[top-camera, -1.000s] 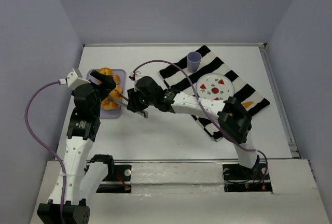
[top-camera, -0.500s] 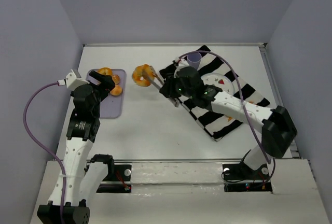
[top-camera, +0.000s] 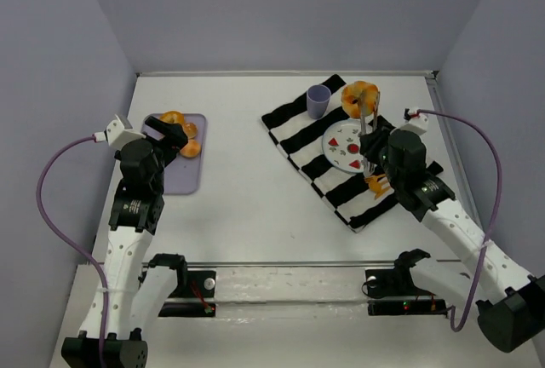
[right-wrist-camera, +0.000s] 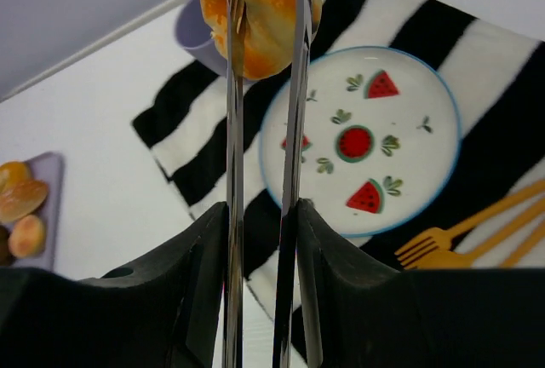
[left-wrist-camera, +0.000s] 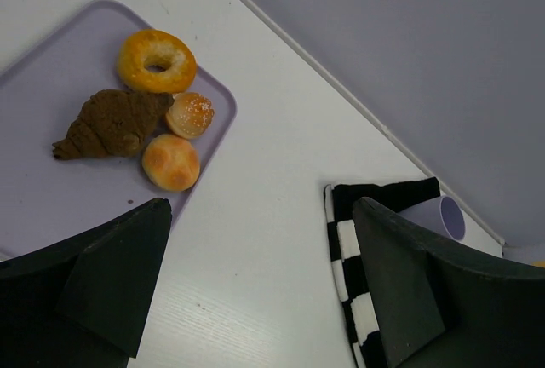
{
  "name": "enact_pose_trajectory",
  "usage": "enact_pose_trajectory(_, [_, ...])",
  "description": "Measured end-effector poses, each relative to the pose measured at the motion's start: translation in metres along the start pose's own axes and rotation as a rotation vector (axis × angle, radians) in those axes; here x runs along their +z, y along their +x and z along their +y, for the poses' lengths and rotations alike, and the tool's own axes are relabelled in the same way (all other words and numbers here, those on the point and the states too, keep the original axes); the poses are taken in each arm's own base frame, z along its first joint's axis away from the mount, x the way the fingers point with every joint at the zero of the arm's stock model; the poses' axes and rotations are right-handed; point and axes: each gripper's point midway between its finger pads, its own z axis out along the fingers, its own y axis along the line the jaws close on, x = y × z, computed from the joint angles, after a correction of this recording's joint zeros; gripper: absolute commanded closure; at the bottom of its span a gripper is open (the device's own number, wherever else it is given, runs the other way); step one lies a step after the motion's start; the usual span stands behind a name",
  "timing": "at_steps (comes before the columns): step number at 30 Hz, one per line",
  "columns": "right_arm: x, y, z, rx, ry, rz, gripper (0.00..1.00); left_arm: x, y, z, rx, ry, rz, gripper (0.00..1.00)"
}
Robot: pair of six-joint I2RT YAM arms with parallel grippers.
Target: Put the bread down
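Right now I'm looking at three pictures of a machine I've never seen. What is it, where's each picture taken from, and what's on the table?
These are two robot arms at a table, each ending in a two-finger gripper. The wide picture looks down from above and behind; the other two come from wrist cameras. On the left, a lilac tray holds a ring-shaped bread, two small buns and a croissant; the left gripper hangs open beside them. On the right, a striped cloth carries a white plate, a lilac cup and an orange fork. The right gripper is shut on metal tongs that hold a golden bread piece, in the air by the plate.
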Motion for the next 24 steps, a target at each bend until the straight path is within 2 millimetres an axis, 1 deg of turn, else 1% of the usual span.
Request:
enact_pose_trajectory(2, [0.007, 0.009, -0.026, 0.006, 0.082, 0.020, 0.88, 0.000, 0.000, 0.000, 0.000, 0.000, 0.000, 0.01])
enact_pose_trajectory(3, [0.009, 0.013, -0.034, 0.007, 0.107, 0.032, 0.88, 0.000, 0.000, 0.000, 0.000, 0.000, -0.001, 0.01])
enact_pose_trajectory(6, [0.017, 0.038, -0.062, -0.003, 0.197, 0.108, 0.85, 0.000, 0.000, 0.000, 0.000, 0.000, 0.000, 0.01])
enact_pose_trajectory(9, [0.021, 0.053, -0.081, -0.001, 0.253, 0.156, 0.84, 0.000, 0.001, 0.000, 0.001, 0.000, 0.002, 0.01])
enact_pose_trajectory(12, [0.025, 0.062, -0.098, 0.011, 0.305, 0.186, 0.76, 0.000, 0.001, 0.000, 0.001, 0.002, 0.004, 0.01])
enact_pose_trajectory(14, [0.028, 0.067, -0.104, 0.012, 0.326, 0.204, 0.70, 0.000, 0.002, 0.000, 0.001, 0.004, 0.006, 0.01])
enact_pose_trajectory(16, [0.031, 0.073, -0.106, 0.010, 0.333, 0.224, 0.65, 0.000, 0.002, -0.001, 0.001, 0.006, 0.007, 0.01])
enact_pose_trajectory(18, [0.032, 0.079, -0.107, 0.008, 0.334, 0.245, 0.62, 0.000, 0.002, -0.001, 0.001, 0.008, 0.009, 0.01])
enact_pose_trajectory(19, [0.033, 0.080, -0.107, 0.007, 0.333, 0.251, 0.57, 0.000, 0.002, -0.001, 0.001, 0.009, 0.010, 0.01])
enact_pose_trajectory(22, [0.033, 0.081, -0.106, 0.013, 0.323, 0.260, 0.52, 0.000, 0.003, -0.002, 0.001, 0.011, 0.011, 0.01])
enact_pose_trajectory(23, [0.033, 0.082, -0.105, 0.015, 0.319, 0.263, 0.47, 0.000, 0.003, -0.002, 0.001, 0.012, 0.012, 0.01])
enact_pose_trajectory(24, [0.033, 0.082, -0.105, 0.017, 0.314, 0.267, 0.46, 0.000, 0.003, -0.002, 0.001, 0.012, 0.012, 0.01])
